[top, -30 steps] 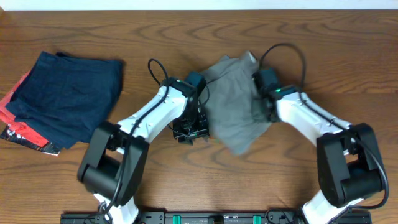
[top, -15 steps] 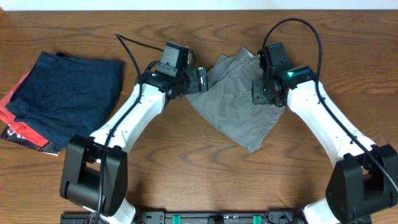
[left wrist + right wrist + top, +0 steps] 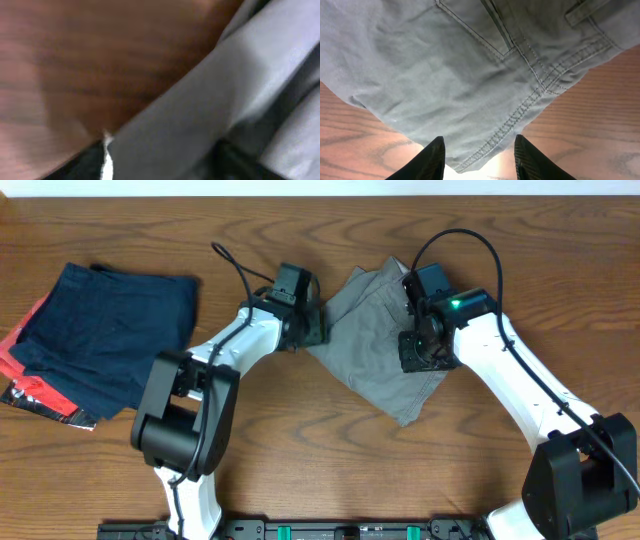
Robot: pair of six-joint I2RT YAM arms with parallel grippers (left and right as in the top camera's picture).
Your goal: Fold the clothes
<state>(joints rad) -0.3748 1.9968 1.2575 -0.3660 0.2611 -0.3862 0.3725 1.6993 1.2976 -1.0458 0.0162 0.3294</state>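
Observation:
The grey shorts (image 3: 375,350) lie spread at the table's middle, one corner pointing toward the front. My left gripper (image 3: 312,328) is low at their left edge. In the blurred left wrist view, grey cloth (image 3: 200,100) fills the space between its dark fingers (image 3: 75,165), which stand apart (image 3: 160,170). My right gripper (image 3: 418,352) hovers over the shorts' right side. It is open (image 3: 477,160), with a stitched hem and pocket seam (image 3: 470,65) just ahead of its fingers (image 3: 427,162), which hold nothing.
A navy folded garment (image 3: 105,335) lies at the left on a red garment with black-patterned edge (image 3: 30,390). The wooden table (image 3: 300,450) shows around the shorts. Cables loop above both wrists.
The shorts went from bunched between the grippers to spread flat. The right gripper has let go and risen. The left gripper moved toward the back at the left edge.

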